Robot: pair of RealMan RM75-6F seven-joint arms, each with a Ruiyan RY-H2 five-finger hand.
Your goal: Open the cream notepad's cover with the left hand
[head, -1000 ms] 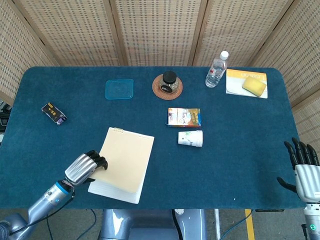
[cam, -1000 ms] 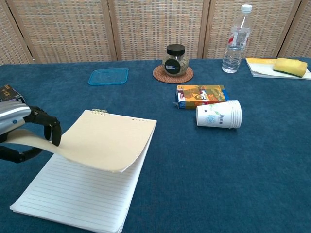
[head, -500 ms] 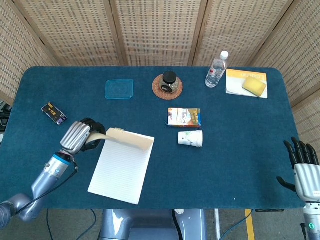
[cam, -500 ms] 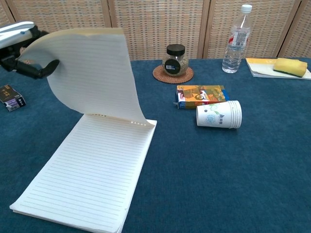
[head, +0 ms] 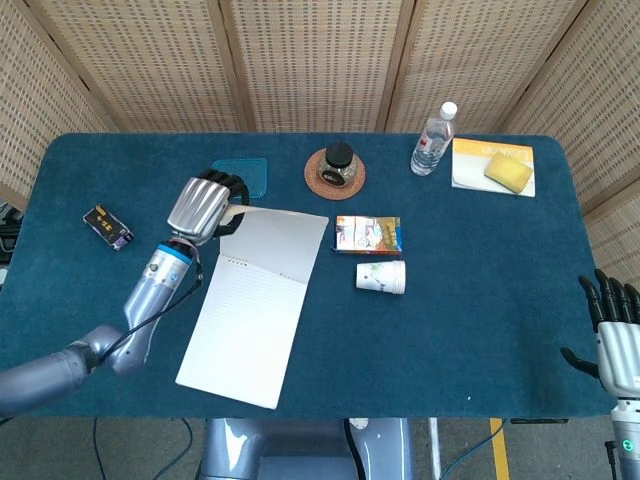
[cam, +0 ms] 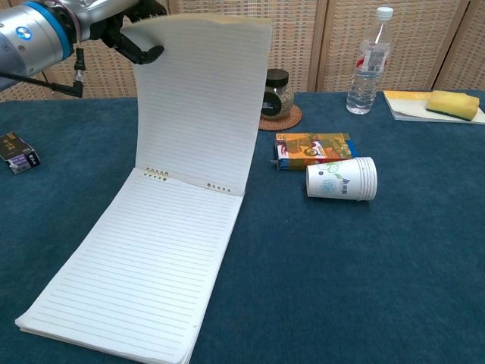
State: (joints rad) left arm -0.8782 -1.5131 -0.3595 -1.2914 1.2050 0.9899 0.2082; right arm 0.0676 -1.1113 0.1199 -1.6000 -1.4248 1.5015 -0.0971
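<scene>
Head view first: notepad (head: pixel 248 320) lying on the blue worktop (head: pixel 480 330), lined pages exposed, cover (head: pixel 280 238) lifted at the top binding and pinched at its far left corner by the left robot hand (head: pixel 203 205). Teal lid (head: pixel 243 173) just past the notepad's top edge, half hidden behind that hand. Jar (head: pixel 340 163) on its round coaster further back and to the right of the notepad. Snack box (head: pixel 368 233) and tipped paper cup (head: pixel 382 277) off to the notepad's right, near but apart. Right robot hand (head: pixel 617 335) way over at the worktop's right edge, holding nothing, fingers spread and pointing up.

Chest view: cover (cam: pixel 203 106) standing nearly upright from the spiral binding, curling a bit, top corner pinched in the left robot hand (cam: pixel 125 23). Small dark pack (cam: pixel 18 153) well left of the notepad.

To finish this nicely, probably best to carry the corner on over in an arc past the binding, away from the pages, then lay it flat beyond the notepad's top edge. Worth going slow and not yanking sideways, since the binding holes could tear. Might land on the teal lid, so watch that.
</scene>
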